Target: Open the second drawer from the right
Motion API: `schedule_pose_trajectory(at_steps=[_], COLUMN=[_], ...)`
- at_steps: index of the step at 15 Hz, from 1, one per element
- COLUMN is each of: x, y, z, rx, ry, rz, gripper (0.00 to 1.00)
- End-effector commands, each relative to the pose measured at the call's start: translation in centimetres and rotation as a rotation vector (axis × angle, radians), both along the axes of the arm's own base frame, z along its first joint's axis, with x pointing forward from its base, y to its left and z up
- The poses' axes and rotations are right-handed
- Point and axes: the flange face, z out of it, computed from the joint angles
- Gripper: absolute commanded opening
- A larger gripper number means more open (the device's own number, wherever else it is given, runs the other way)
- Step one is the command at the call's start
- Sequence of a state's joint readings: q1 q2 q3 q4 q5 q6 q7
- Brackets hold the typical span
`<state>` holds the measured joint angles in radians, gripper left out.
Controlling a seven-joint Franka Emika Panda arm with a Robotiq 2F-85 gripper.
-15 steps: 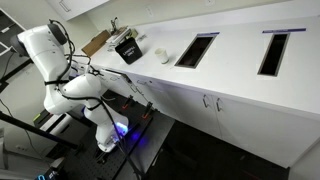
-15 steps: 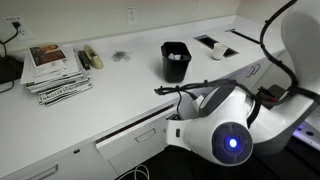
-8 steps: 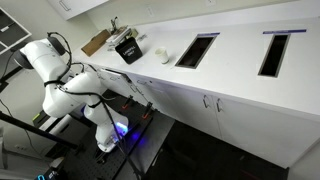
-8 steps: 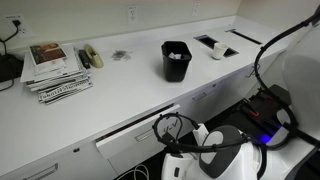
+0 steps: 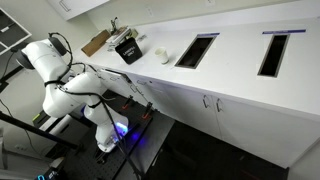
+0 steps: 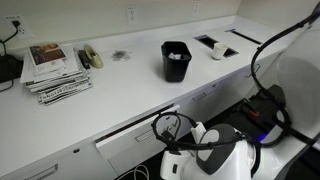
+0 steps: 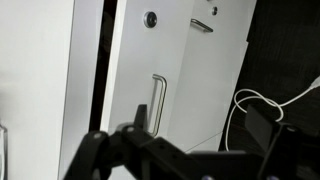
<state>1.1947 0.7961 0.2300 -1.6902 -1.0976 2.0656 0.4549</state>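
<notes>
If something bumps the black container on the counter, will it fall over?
It could tip: the black container looks taller than wide and narrower at its base. Its top is open, so the pale contents might spill.

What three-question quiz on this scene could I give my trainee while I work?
1. True or false: the black bin stands on the counter.
2. In the wrist view, the metal handle runs: A) upright, B) level, C) diagonal.
3. How many rectangular openings does the counter show in an exterior view?
Key: 1 true; 2 A; 3 two.
</notes>
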Motion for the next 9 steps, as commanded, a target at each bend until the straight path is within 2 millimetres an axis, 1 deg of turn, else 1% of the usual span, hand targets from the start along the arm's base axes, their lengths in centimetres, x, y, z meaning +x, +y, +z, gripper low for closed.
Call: schedule_pose_trajectory(at_steps=[1, 5, 9], x=[-0.3, -0.9, -1.5], y=[0.5, 0.8, 1.0], z=[-2.2, -5.6, -8.7], rx=[0.006, 0.012, 0.02], ry=[-0.116, -0.27, -0.446], rz=[0.053, 0.119, 0.102], gripper=[1.0, 1.0, 1.0])
